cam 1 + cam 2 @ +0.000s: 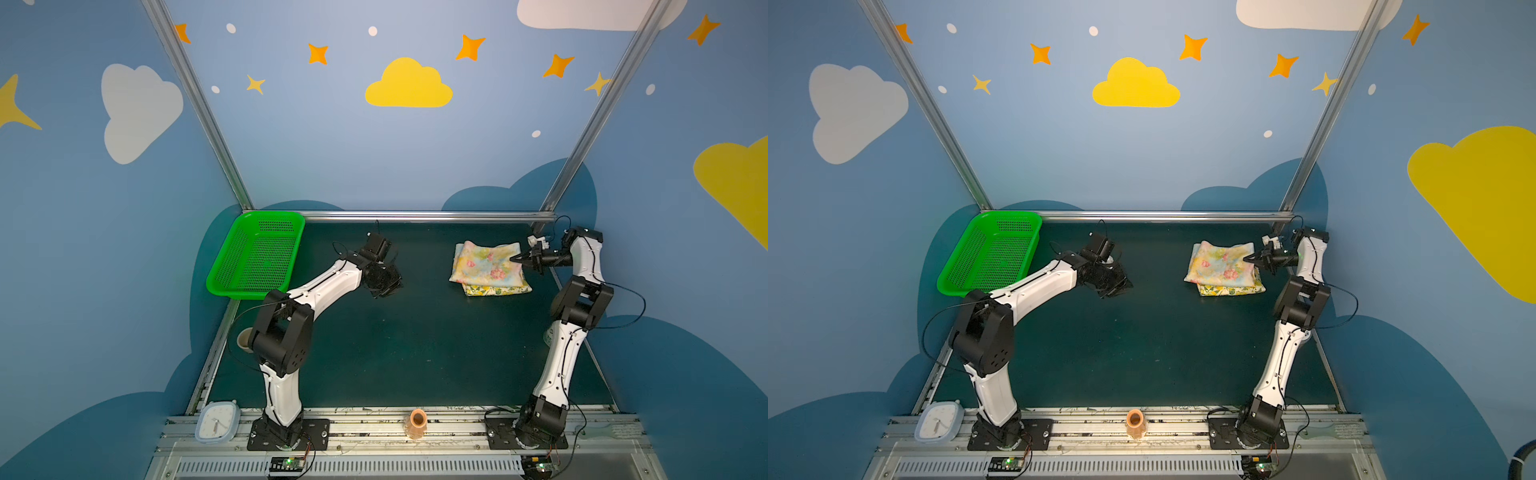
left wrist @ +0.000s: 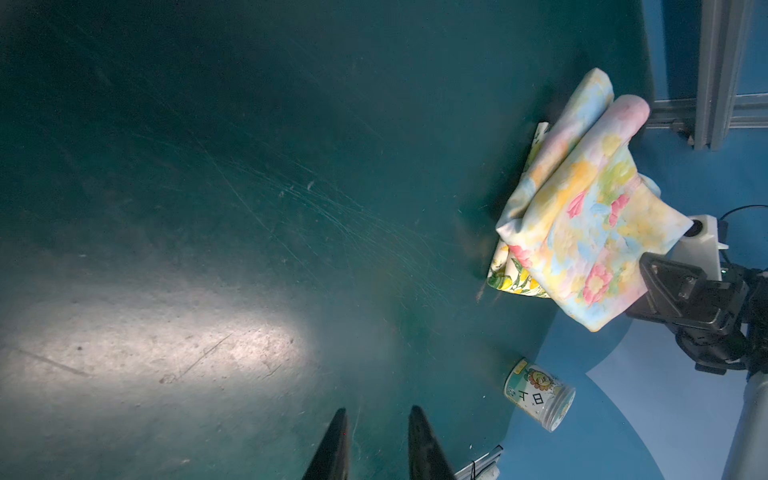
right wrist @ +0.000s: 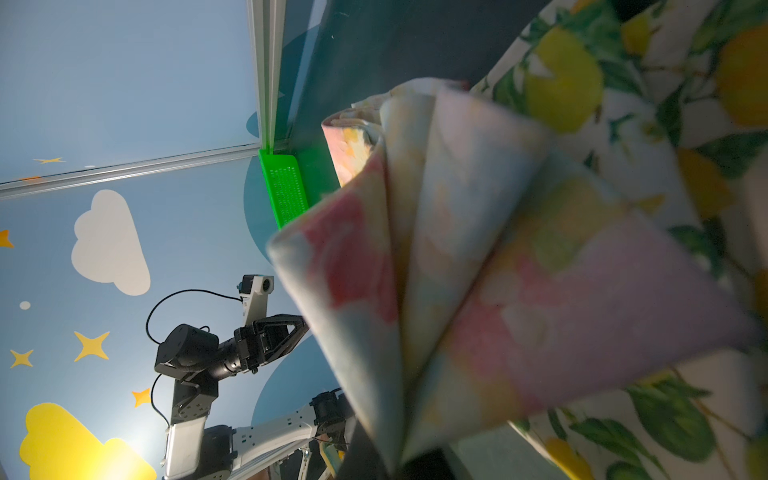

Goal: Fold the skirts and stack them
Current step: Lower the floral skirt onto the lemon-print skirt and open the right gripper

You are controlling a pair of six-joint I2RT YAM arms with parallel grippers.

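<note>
Pinching the right edge of the thin, pale yellow flowered skirt (image 1: 484, 264), printed with pink blooms and blue-green blotches, the right hand (image 1: 516, 258) has its black fingers pressed together on the cloth. In the right wrist view the folded layers fan out from the grip, and in the left wrist view that edge appears raised a little off what lies under it. The flowered skirt is folded into a rough rectangle and lies on top of the cream cloth lemon skirt (image 1: 496, 290), printed with yellow fruit and green leaves, which is also folded and shows along the near edge of the pile. In both top views the pile rests at the far right of the dark green worktop (image 1: 395, 340). The left hand (image 2: 379, 413) hangs over bare worktop left of the middle, well apart from the pile, its two dark fingers a little spread with nothing between them. A bright green perforated plastic basket (image 1: 232, 259) stands at the far left corner, well apart from the skirts. A small clear plastic jar (image 2: 538, 395) with a flower label stands upright by the worktop's right edge.
</note>
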